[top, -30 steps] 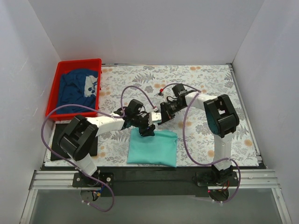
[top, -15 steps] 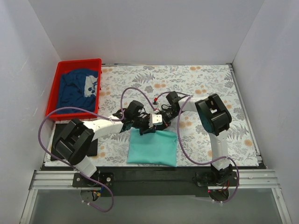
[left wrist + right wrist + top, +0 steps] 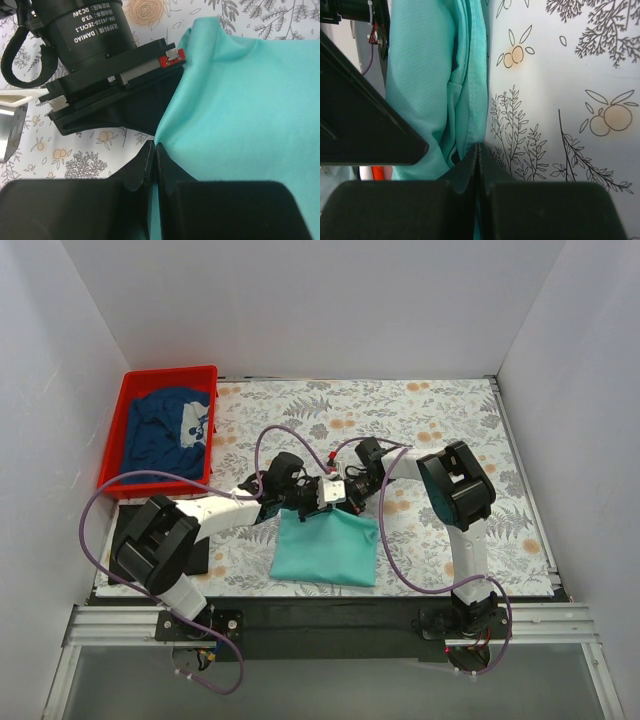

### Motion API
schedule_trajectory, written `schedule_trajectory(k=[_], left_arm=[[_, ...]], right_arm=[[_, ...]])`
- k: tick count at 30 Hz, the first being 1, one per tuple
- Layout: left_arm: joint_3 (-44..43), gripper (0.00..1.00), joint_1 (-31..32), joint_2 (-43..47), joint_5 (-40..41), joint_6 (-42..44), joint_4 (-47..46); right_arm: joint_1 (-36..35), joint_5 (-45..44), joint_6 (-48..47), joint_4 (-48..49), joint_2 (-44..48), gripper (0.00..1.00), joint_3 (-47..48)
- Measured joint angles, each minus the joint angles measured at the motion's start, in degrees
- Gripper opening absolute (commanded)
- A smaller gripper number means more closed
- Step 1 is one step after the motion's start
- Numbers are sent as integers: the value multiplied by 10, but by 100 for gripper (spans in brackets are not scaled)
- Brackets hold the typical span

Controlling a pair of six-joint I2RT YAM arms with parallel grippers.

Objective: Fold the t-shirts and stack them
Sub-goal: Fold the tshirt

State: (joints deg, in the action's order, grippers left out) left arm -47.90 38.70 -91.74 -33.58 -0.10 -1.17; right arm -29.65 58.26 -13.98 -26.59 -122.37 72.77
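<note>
T-shirt point(image 3: 325, 550), teal, folded smooth; left jaws and right jaws pinch its far edge.

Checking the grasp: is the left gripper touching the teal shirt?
Touching. The left wrist view shows the left gripper shut on the edge of the teal shirt.

**Table and what lies on it**

I see the table point(image 3: 520, 570) spread with a floral cover point(image 3: 440, 430). The red bin point(image 3: 165, 372) sits at its far left corner. Just nearer than the bin, along the same left edge, a black t-shirt point(image 3: 124, 528) lies flat. Right of the bin and nearer, a teal t-shirt point(image 3: 325, 552) lies by the near edge.
</note>
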Motion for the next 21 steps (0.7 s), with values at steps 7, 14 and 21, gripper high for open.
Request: schedule_trajectory(k=[7,14,21], left_arm=[[15,34,-3,-2,3,12,-23],[8,43,-31,83,-3,-48,78],[-33,52,-130,141,-28,-98,204]], right_arm=[[0,-20,-12,-30,0,13,21],[8,-141,-68,-84,28,45,96],[45,-215,-132,-162,113,66,166]])
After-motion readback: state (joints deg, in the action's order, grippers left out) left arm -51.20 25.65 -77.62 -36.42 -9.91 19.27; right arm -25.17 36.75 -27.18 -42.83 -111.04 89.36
